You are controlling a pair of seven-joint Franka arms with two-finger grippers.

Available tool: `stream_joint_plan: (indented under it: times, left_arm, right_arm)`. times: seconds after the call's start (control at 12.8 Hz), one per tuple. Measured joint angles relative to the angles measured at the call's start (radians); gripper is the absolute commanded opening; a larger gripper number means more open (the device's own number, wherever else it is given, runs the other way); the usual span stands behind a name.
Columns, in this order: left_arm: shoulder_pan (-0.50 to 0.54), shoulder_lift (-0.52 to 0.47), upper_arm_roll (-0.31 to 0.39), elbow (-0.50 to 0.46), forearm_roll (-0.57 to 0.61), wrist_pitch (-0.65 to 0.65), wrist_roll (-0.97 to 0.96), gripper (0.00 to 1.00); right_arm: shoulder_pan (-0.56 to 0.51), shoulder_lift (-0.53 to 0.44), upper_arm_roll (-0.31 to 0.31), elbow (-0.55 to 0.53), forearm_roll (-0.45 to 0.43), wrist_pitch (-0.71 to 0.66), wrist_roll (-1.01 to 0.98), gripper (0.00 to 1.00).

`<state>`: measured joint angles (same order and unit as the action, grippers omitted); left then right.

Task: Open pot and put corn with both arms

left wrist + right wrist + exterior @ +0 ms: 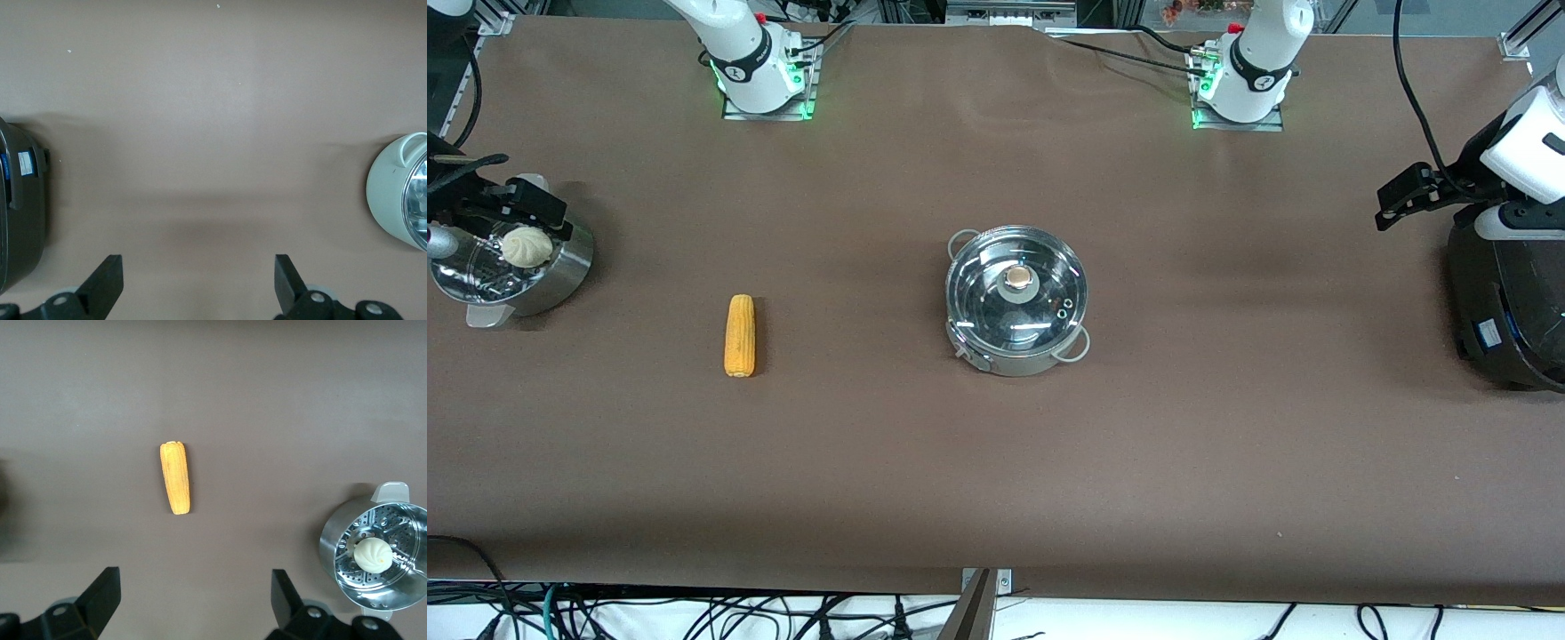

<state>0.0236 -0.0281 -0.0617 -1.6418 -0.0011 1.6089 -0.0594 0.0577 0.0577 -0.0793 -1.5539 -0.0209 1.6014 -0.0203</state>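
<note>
The shiny round stainless-steel pot (1017,302) stands near the middle of the brown table (996,462), its clear glass lid (1017,289) with a tan knob (1016,279) seated on top. Two small grey loop handles project from its rim. The yellow-orange corn cob (739,335) lies flat on bare table, well apart from the pot, toward the right arm's end. Nothing stands between cob and pot.

At the right arm's end sits a perforated steel steamer (560,271) holding a round white bun (526,246). The right gripper (194,600) hangs above the table near it, fingers spread wide and holding nothing; in the front view it partly covers the steamer.

At the left arm's end stands a large black cooker (1507,302), cut off by the frame edge. The left gripper (199,283) hangs beside it over bare table, fingers likewise wide apart and empty. In the left wrist view only an edge of the pot (393,200) shows.
</note>
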Motion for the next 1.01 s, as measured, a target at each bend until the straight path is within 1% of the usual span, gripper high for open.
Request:
stream_joint_plan:
  times: [1.01]
  left_arm:
    - [0.000,0.000,0.000,0.004,0.000,-0.011,0.000,1.00]
  right_arm:
    - [0.000,0.014,0.000,0.002,0.000,0.044,-0.001,1.00]
